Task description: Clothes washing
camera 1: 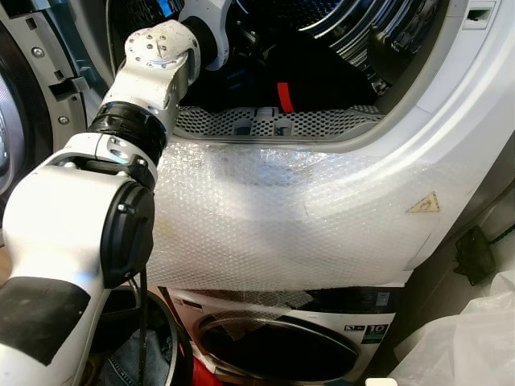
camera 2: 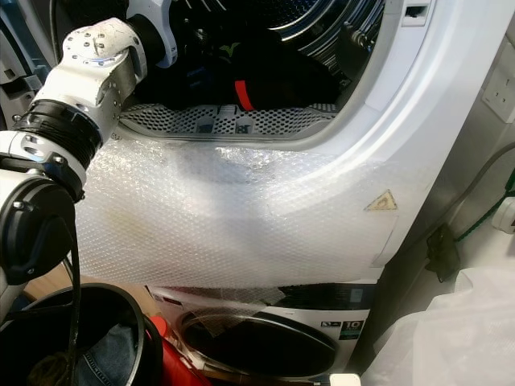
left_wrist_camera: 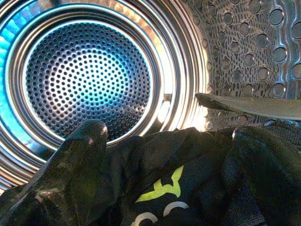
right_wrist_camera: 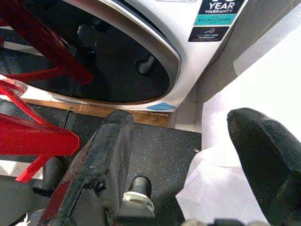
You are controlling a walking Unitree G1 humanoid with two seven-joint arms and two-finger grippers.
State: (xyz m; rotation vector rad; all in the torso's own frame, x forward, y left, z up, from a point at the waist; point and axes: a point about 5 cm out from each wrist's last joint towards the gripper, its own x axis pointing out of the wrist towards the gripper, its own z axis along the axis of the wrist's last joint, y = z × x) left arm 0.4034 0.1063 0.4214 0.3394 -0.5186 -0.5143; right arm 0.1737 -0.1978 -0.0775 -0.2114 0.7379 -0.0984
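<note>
My left arm (camera 1: 153,72) reaches through the open door of the upper machine into its steel drum (left_wrist_camera: 87,80). Inside, my left gripper (left_wrist_camera: 169,155) is open, its two black fingers (left_wrist_camera: 80,155) spread wide. A black garment (left_wrist_camera: 188,197) with a yellow-green logo lies bunched between and under them. From the head, dark clothes (camera 1: 322,80) with a red stripe (camera 1: 284,96) sit at the drum's mouth. My right gripper (right_wrist_camera: 188,155) hangs open and holds nothing, low beside the lower washer's door (right_wrist_camera: 117,70).
Bubble wrap (camera 1: 273,217) covers the upper machine's front below the opening. A second washer (camera 1: 273,346) sits underneath, door shut. A black tub (camera 1: 173,330) with denim stands at lower left beside a red frame (camera 2: 173,362). A white plastic bag (camera 1: 475,338) lies at lower right.
</note>
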